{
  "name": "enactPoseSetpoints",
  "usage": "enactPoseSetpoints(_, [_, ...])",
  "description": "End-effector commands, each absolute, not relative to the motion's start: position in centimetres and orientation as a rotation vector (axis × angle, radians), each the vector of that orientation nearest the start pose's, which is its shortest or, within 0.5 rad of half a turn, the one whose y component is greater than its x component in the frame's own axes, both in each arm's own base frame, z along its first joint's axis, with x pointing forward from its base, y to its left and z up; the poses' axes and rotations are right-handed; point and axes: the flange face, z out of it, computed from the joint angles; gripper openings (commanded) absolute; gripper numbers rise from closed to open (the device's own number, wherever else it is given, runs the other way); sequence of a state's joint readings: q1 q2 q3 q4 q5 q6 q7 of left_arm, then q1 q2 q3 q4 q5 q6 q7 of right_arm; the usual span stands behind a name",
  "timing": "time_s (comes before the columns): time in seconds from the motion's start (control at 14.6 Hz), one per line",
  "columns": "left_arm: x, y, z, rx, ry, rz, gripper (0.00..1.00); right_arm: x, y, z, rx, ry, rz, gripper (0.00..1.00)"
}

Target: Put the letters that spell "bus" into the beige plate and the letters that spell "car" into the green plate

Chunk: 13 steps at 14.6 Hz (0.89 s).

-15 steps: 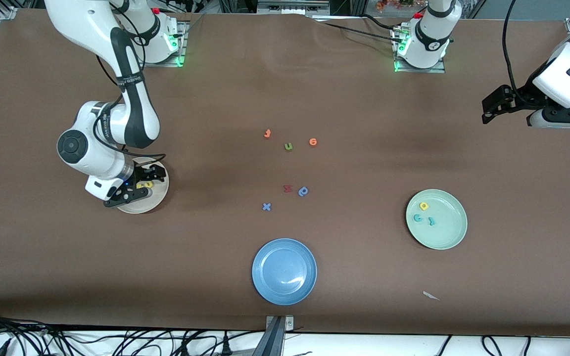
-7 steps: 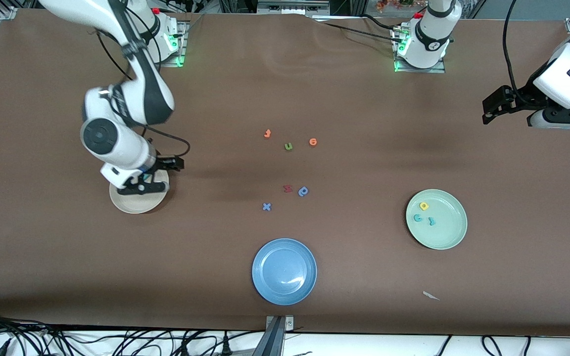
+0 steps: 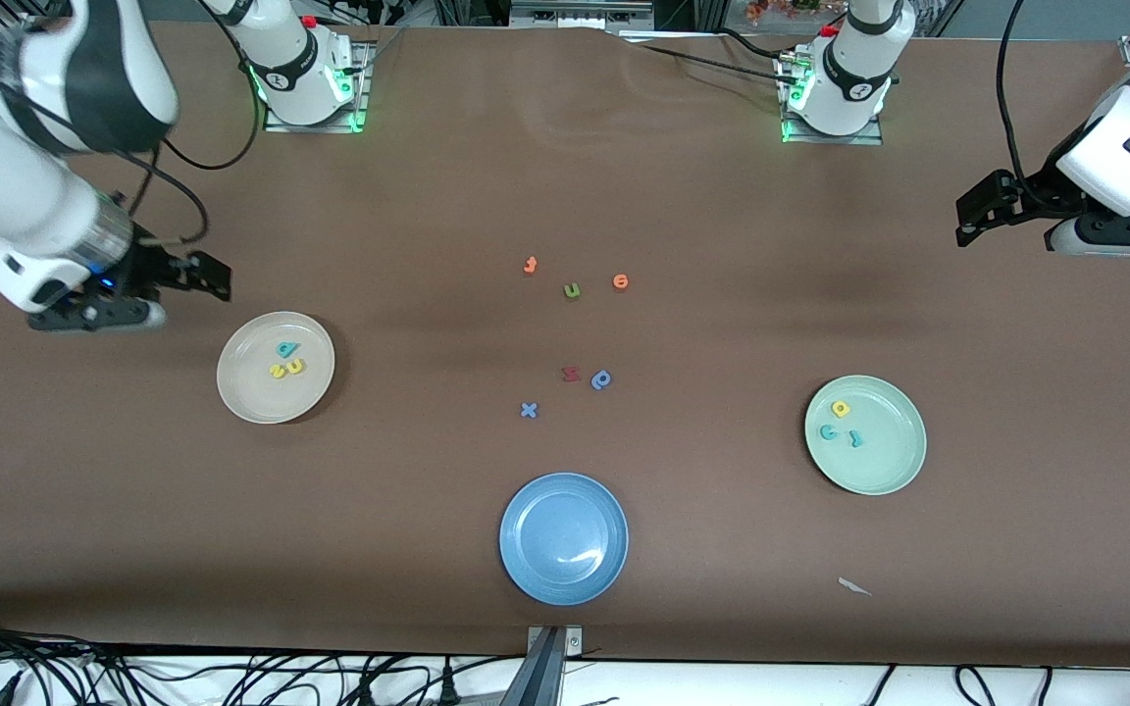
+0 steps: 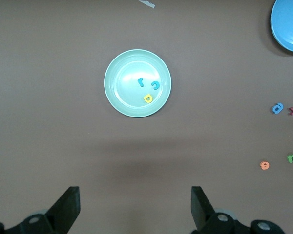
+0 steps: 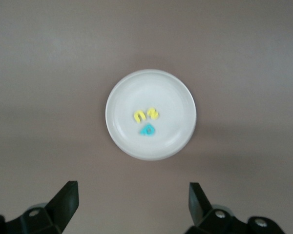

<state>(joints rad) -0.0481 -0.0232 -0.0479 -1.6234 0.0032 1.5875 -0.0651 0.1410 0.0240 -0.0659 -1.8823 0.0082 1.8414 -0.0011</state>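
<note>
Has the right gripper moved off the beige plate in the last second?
Yes. The right gripper, open and empty, has lifted off the beige plate and swung toward the right arm's end of the table. The plate holds the b, u and s.

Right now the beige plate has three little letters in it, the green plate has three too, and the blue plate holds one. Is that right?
Not quite: the blue plate holds nothing, as the front view shows. The rest stands: the beige plate has three letters in it, and the green plate has three too.
</note>
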Motion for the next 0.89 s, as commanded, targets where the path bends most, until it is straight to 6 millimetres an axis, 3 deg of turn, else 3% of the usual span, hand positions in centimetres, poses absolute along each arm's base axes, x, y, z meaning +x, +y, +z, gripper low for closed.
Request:
enactPoseSetpoints(0.0, [54.8, -5.0, 61.9, -3.125, 0.079, 0.025, 1.00, 55.7, 4.2, 53.6, -3.145, -0.127, 0.173, 1.00])
enactPoseSetpoints(0.41, [54.7, -4.9, 61.9, -3.125, 0.077, 0.027, 1.00, 53.5, 3.2, 61.0, -3.188, -0.121, 0.140, 1.00])
enactPoseSetpoints(0.82, [54.7, -4.9, 61.8, -3.127, 0.053, 0.030, 1.00, 53.6, 3.0, 61.0, -3.178, -0.108, 0.147, 1.00])
